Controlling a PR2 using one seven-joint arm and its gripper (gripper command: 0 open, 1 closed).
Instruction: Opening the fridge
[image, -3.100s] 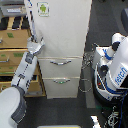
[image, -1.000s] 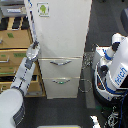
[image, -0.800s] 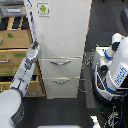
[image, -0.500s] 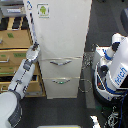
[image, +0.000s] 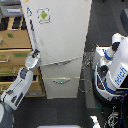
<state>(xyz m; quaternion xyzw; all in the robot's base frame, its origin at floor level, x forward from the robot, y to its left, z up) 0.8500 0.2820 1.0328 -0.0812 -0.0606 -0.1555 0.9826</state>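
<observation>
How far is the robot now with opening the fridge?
Done: the gripper has reached the left edge of the fridge. In hand: whether it grips the edge is too small to tell. Left: the upper door is only partly open, with no shelves showing, so the rest of the swing open remains.

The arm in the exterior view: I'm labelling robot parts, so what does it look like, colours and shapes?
The arm has bulky rounded white shells split by dark grey joint sections, thick low down and tapering upward. Its gripper is small and pale grey-white with darker parts. No cables or markings can be made out on it at this resolution.
</observation>
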